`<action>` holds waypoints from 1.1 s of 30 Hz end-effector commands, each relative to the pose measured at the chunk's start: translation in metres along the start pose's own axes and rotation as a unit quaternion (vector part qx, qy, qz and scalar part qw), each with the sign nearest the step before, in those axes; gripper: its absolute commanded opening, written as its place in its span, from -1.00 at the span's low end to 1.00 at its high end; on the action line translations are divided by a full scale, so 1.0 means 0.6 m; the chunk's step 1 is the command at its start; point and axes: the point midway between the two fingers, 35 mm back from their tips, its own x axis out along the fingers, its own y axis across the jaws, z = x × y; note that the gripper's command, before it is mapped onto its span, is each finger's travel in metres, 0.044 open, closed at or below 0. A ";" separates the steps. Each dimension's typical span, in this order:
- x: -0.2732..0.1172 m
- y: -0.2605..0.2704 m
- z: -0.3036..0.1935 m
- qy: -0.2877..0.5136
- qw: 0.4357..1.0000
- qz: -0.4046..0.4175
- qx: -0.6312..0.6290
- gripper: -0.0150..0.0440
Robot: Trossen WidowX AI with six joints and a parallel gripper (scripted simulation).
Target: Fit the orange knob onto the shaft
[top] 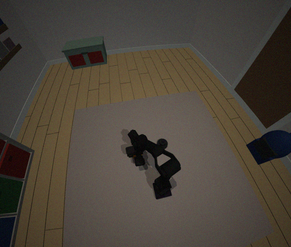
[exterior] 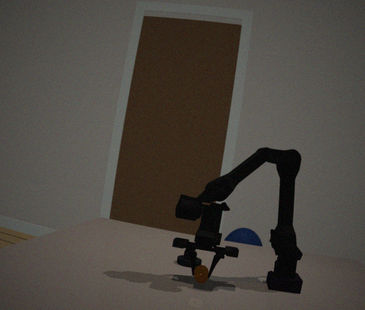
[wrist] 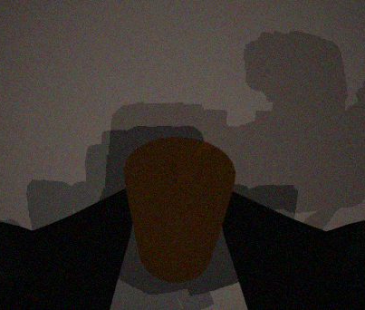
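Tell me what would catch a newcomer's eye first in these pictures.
First, probably, the black robot arm arching over the pale mat, its gripper closed on an orange knob, the bright spot of the dim exterior view. Behind it in that view stands a tall brown door. From above, the blue rounded object by the wall stands out too.

Pale mat point(top: 108, 207) point(exterior: 76, 253) point(wrist: 43, 68), round dark pedestal point(top: 162, 143) point(exterior: 188, 261) directly on it
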 end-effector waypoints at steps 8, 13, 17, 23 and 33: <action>-0.007 0.001 -0.021 -0.098 0.995 -0.001 -0.001 0.11; -0.009 0.001 -0.031 -0.141 0.990 0.000 -0.002 0.11; -0.010 0.001 -0.038 -0.174 0.985 0.000 -0.002 0.11; -0.010 0.001 -0.050 -0.225 0.974 0.000 -0.002 0.11; -0.008 0.002 -0.069 -0.307 0.952 0.001 -0.002 0.11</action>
